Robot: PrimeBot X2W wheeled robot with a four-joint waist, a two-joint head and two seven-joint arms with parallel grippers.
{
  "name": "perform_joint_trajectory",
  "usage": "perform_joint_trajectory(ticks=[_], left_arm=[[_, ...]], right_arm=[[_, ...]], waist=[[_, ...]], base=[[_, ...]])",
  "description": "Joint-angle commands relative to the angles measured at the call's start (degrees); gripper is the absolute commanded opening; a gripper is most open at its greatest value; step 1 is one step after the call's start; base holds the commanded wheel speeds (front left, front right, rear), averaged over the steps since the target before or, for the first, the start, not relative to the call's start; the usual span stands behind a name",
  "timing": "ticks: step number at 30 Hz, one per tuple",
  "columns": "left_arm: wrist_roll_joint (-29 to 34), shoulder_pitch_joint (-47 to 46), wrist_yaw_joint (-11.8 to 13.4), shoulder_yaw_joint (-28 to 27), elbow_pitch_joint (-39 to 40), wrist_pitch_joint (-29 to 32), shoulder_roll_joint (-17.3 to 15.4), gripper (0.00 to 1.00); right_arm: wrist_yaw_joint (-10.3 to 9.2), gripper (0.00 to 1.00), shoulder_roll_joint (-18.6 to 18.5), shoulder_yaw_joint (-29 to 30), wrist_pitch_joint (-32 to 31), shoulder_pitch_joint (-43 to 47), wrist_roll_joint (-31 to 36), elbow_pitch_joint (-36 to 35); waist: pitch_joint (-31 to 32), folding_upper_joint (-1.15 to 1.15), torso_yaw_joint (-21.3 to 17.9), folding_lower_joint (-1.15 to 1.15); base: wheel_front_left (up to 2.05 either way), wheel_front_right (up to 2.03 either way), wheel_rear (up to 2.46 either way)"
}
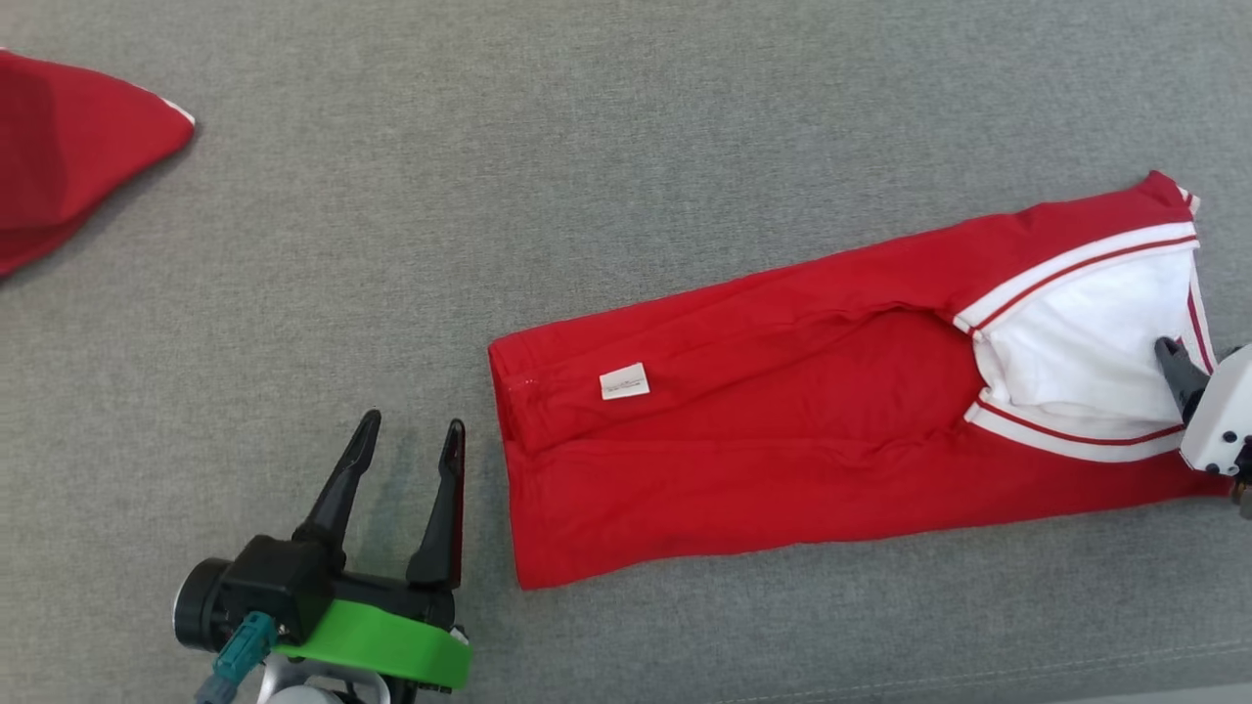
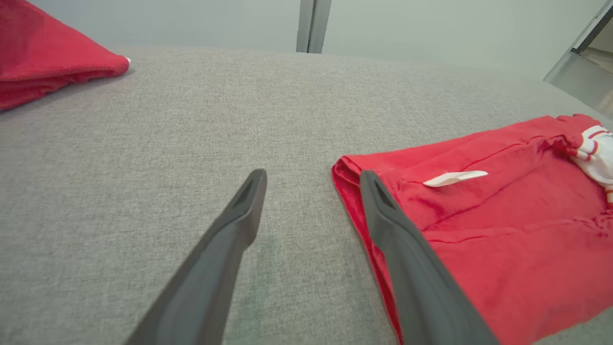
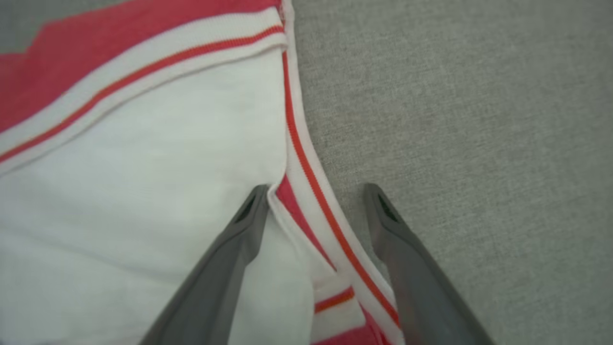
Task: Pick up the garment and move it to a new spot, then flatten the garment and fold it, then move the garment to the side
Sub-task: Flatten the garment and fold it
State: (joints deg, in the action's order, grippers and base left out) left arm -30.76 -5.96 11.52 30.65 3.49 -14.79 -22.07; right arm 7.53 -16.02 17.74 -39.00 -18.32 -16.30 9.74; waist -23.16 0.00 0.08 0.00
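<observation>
The left pincer (image 1: 413, 422), at the lower left of the head view, has two long black fingers (image 1: 337, 494) that taper to narrow tips. They rise from a blocky black body (image 1: 284, 577) with a round, silver-rimmed drum (image 1: 201, 606) on its side. A teal plug (image 1: 240, 657) juts out below, and a bright green collar (image 1: 377, 640) rings the wrist. The right pincer (image 3: 316, 191), close up in its wrist view, has matte dark grey fingers with a sunken slot near each tip. At the right edge of the head view its white housing (image 1: 1223, 411) carries small dark holes.
</observation>
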Motion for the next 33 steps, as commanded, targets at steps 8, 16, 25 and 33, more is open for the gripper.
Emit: perform_joint_trajectory(ticks=[8, 16, 25, 33], left_arm=[[4.46, 3.71, -3.47, -5.8, -1.08, -0.4, 5.64, 1.0], [6.96, 5.54, -7.37, -10.85, -3.2, -0.42, 10.46, 1.0], [11.11, 7.95, -11.44, -15.71, -7.68, -0.41, 15.15, 1.0], [12.32, 9.1, -13.72, -18.11, -10.05, -0.42, 18.58, 1.0]], right_arm=[[0.28, 0.0, 3.57, -3.04, -8.3, 2.73, -9.16, 2.99], [-0.09, 0.0, -3.04, 4.13, -1.04, 1.78, -11.3, 0.16], [-0.07, 0.0, -11.87, 11.77, -1.2, 2.88, -12.28, -2.71], [-0.05, 0.0, -18.99, -1.7, -6.73, 7.81, -23.68, -14.75]], waist=[[0.92, 0.0, 3.83, 0.0], [3.13, 0.0, 4.16, 0.0], [7.24, 0.0, 5.08, 0.0], [10.34, 0.0, 5.21, 0.0]], base=[[0.0, 0.0, 0.0], [0.0, 0.0, 0.0], [0.0, 0.0, 0.0], [0.0, 0.0, 0.0]])
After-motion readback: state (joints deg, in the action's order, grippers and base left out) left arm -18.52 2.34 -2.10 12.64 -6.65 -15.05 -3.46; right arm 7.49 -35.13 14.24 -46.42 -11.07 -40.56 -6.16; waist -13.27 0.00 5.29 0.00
